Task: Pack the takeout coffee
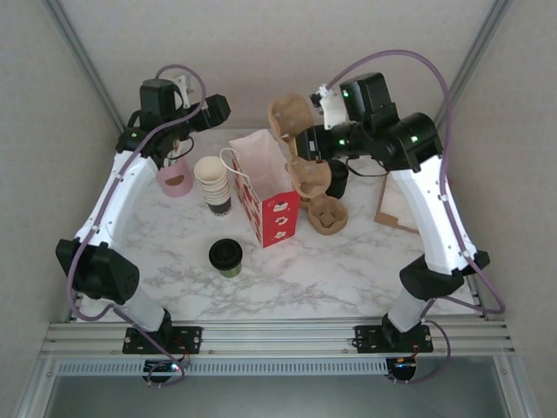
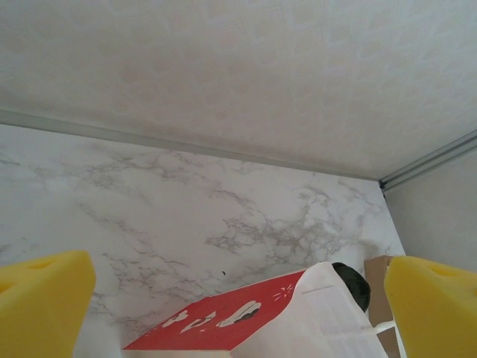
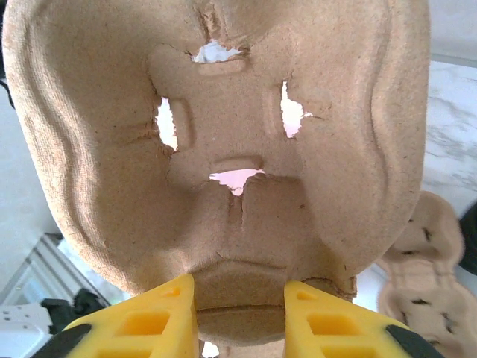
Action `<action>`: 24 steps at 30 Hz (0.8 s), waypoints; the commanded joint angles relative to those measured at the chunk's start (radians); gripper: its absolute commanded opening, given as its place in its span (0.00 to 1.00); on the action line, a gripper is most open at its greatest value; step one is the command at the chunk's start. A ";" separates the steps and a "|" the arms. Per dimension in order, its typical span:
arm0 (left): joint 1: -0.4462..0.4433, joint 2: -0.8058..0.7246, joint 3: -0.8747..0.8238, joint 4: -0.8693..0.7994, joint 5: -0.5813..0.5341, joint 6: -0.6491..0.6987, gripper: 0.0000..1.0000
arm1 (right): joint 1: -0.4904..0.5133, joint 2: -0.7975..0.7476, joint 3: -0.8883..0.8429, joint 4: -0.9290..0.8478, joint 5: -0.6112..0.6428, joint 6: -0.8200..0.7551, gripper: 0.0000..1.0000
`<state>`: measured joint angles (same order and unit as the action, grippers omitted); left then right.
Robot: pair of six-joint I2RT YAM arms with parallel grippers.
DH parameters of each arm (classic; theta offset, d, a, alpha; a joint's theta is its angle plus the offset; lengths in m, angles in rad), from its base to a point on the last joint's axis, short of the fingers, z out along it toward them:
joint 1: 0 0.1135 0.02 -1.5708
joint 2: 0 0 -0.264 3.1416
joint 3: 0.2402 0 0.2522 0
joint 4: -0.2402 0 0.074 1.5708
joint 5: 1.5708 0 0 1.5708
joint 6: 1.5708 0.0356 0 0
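Takeout coffee sits upright on the bench near the red bag — we'd guess light, crushable paper with a slick lid, so squeeze the body gently; left claw gapes empty, right claw pinches a pulp carrier.

No word, brand or number is legible anywhere I look. The red paper bag bears white printed shapes on its side, too small and blurred to read as lettering. The takeout coffee and the pulp cup carrier show plain surfaces.
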<state>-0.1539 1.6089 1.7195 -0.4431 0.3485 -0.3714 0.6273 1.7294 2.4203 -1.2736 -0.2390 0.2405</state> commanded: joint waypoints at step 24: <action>0.062 -0.397 -0.331 0.044 -0.014 -0.052 1.00 | 0.014 0.356 0.196 0.129 -0.126 0.126 0.26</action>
<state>-0.1009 1.2442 1.4147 -0.4191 0.3298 -0.4011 0.6338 2.0644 2.5801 -1.1629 -0.3431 0.3527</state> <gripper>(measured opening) 0.995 0.265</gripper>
